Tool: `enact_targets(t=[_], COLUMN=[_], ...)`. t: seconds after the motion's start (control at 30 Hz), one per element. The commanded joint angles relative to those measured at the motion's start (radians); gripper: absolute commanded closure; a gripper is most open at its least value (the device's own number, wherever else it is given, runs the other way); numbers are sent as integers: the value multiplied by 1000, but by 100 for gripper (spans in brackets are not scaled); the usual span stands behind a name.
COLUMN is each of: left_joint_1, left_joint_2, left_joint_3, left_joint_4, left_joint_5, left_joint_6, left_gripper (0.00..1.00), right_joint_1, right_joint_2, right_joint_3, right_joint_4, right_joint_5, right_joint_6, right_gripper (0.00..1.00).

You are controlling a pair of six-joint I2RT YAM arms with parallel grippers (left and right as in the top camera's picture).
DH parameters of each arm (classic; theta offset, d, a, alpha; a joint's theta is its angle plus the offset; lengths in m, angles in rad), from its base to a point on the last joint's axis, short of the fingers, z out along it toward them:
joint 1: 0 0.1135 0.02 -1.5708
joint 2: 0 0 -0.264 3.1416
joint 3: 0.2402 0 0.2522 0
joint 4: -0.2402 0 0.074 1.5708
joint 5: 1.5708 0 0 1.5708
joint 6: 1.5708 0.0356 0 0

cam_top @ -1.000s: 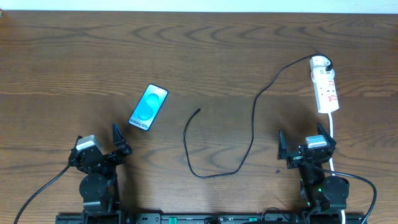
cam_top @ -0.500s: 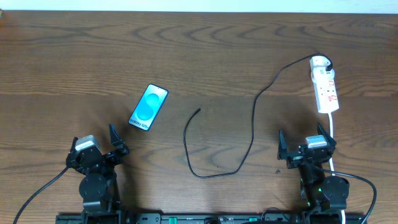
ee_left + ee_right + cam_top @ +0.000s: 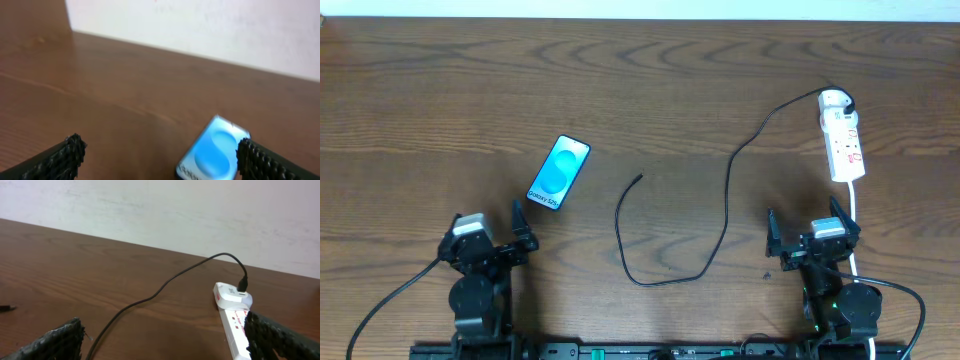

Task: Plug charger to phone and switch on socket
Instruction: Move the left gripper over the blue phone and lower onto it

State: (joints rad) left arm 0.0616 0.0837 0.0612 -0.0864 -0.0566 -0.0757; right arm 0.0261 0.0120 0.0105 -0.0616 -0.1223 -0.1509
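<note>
Starting out: left claw (image 3: 160, 150) and right claw (image 3: 164, 325) spread, empty; phone (image 3: 559, 172) flat on table (image 3: 420, 100) ahead of left claw; charger (image 3: 726, 205) tip loose near it. Best bet: pinch close behind tip, align squarely with port.

Phone lies apart on the table, charger is plugged into the socket.
The phone (image 3: 559, 172) lies flat and tilted, blue screen up. The black charger (image 3: 725, 220) curves from the white socket (image 3: 843, 140) at the right; its free tip (image 3: 638, 178) lies near the phone, not touching.
</note>
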Motion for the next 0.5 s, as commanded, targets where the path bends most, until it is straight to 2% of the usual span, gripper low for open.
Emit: enact_targets(t=[0.0,0.13,0.3,0.47], left_joint_1=[-1,-2,-2,-2], left_joint_2=[95,267,476,650], left_joint_3=[89,226,436,628], left_joint_4=[6,-21,-130,-231], left_joint_5=[85,129,132,235], left_joint_6=[16,16,17,58], left_gripper=[2,2,2,2], right_joint_1=[0,0,0,0], right_joint_2=[16,70,189,351], right_joint_3=[40,121,288,483], right_joint_4=[-14,-86,-191,-311], right_joint_5=[-39,-68,-72,-72], right_joint_6=[-5,1,0,0], right_gripper=[1,1,1,1])
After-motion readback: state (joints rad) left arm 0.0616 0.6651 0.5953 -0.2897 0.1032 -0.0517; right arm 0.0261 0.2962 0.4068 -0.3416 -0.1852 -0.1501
